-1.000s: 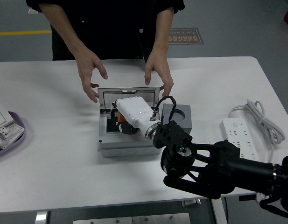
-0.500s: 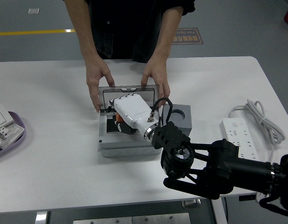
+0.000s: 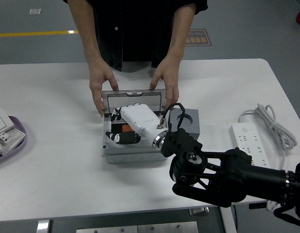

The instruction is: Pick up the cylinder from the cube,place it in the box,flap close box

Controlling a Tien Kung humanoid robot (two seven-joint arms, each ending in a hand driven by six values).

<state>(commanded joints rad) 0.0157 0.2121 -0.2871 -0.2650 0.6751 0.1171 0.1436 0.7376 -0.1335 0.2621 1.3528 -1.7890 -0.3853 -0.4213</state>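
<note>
Currently, in the head view, the cylinder point(image 3: 124, 129) is seen only as an orange sliver inside the grey box point(image 3: 132, 148) — mostly hidden under the white right hand point(image 3: 132, 121). Fingers point(image 3: 116, 137) are curled down into the box; actual grip cannot be confirmed. Lid point(image 3: 134, 97) is held upright by a person's hands point(image 3: 102, 85). Cube point(image 3: 188, 121) sits touching the box's right side.

Bright even overhead light, soft shadows, sharp focus throughout.

The black right arm reaches in from the lower right, its white right hand point(image 3: 132, 121) palm-down with fingers curled down.
</note>
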